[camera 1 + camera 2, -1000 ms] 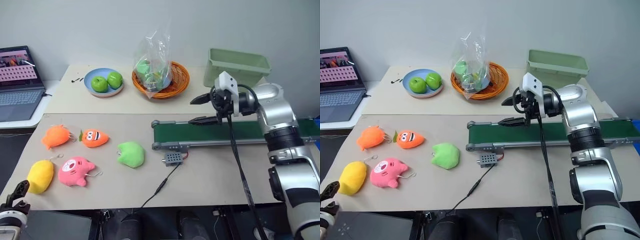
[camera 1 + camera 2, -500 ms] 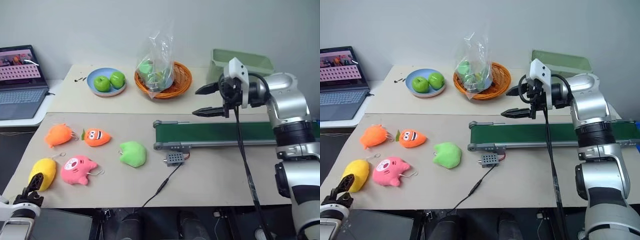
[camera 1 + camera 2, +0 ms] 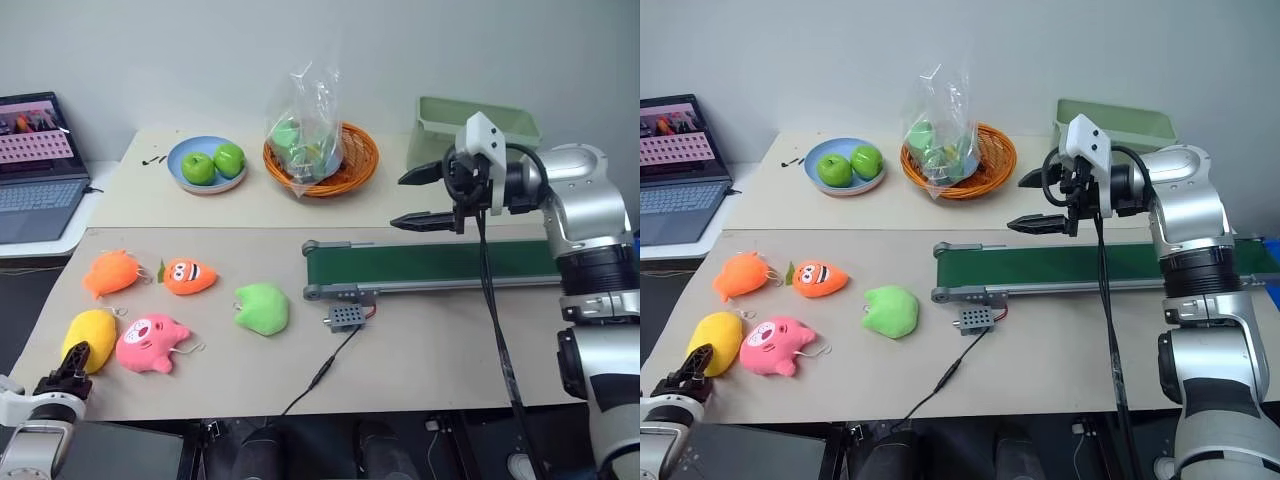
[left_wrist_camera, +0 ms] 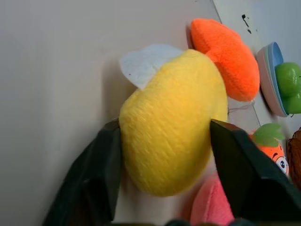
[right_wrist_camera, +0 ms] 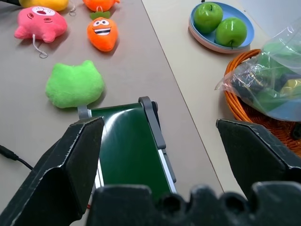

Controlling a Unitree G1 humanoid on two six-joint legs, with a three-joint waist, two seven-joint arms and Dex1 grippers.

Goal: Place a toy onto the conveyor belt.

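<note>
The yellow toy [image 3: 88, 338] lies on the counter [image 3: 420, 350] at about eight o'clock in the head views, just beside a pink plush [image 3: 150, 342] at its three o'clock, with an orange plush [image 3: 113, 271] at its twelve o'clock. The left hand [image 4: 164, 162] sits at the toy's near end; in the left wrist view its two black fingers [image 4: 101, 165] flank the toy, one on each side and pressing against its sides, the jaws partly open around it while the toy rests on the counter. A white tag [image 4: 143, 63] sticks out from the toy's far end. The conveyor belt [image 3: 440, 265] runs from the middle of the counter toward three o'clock, well apart from the toy, its dark green surface bare. The right hand [image 3: 425, 197] hangs above the belt's left end, its fingers spread wide and holding nothing. A light green plush [image 3: 262, 308] lies between the toys and the belt, and a carrot-faced plush [image 3: 188, 275] lies at its ten o'clock. At twelve o'clock stand a blue plate of green apples [image 3: 207, 163] and an orange basket [image 3: 322, 158] with a plastic bag in it.
</note>
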